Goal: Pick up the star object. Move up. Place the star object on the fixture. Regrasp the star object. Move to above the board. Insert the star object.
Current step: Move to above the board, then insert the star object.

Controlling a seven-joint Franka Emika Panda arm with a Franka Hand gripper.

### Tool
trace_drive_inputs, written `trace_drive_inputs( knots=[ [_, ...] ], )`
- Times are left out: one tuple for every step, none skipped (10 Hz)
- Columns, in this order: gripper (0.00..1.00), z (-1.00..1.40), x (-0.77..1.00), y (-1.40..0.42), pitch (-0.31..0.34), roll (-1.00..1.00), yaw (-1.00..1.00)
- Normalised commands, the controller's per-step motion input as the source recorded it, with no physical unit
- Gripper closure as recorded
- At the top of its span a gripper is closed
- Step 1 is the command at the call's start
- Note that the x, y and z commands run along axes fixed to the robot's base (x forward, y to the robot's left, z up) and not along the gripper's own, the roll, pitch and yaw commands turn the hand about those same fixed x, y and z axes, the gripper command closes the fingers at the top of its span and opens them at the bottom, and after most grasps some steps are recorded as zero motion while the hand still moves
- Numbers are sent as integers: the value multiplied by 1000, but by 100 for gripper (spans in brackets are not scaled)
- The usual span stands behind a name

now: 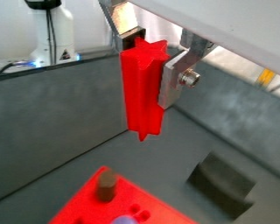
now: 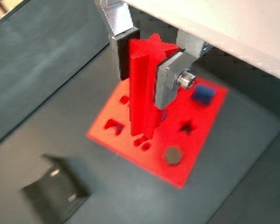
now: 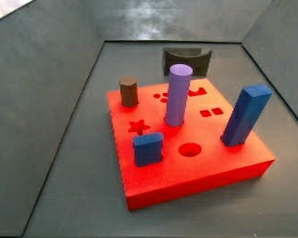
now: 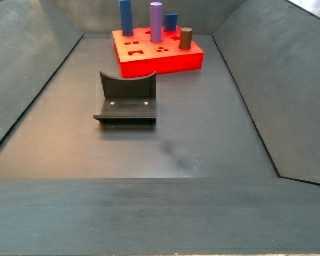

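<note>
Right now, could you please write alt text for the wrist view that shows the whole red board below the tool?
The tool holds the red star object upright between its silver fingers, above the red board. The board carries a blue peg and a brown peg; the dark fixture stands on the grey floor beside it.

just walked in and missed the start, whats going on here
A robot arm's claw is holding the red star object upright in the air, shut on its upper part. In a wrist view it hangs over the red board, above the floor. The star-shaped hole is empty. The fixture stands bare. The claw does not show in either side view.
</note>
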Motion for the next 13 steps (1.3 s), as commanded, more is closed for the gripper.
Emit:
trace_drive_inputs(
  knots=[
    [100,25,-122,-40,-50,-975,-132],
    [100,18,-108,-16,-56,-824,-106],
    [100,11,-92,11,-61,-527,-51],
    [100,8,-80,12,-61,-406,-38],
    [100,3,-57,15,-48,-239,-20],
    [100,-17,0,0,0,0,0],
    [100,-40,-57,0,-6,0,0],
    [100,-126,-146,0,0,0,0],
    [100,-257,-283,-51,-39,66,-60],
    [100,-549,-577,-114,-187,44,-140],
    [100,-709,-523,-251,-289,30,-94],
    [100,-706,-320,-474,-291,30,-117],
    [100,-874,40,-429,-210,-13,-294]
  ],
)
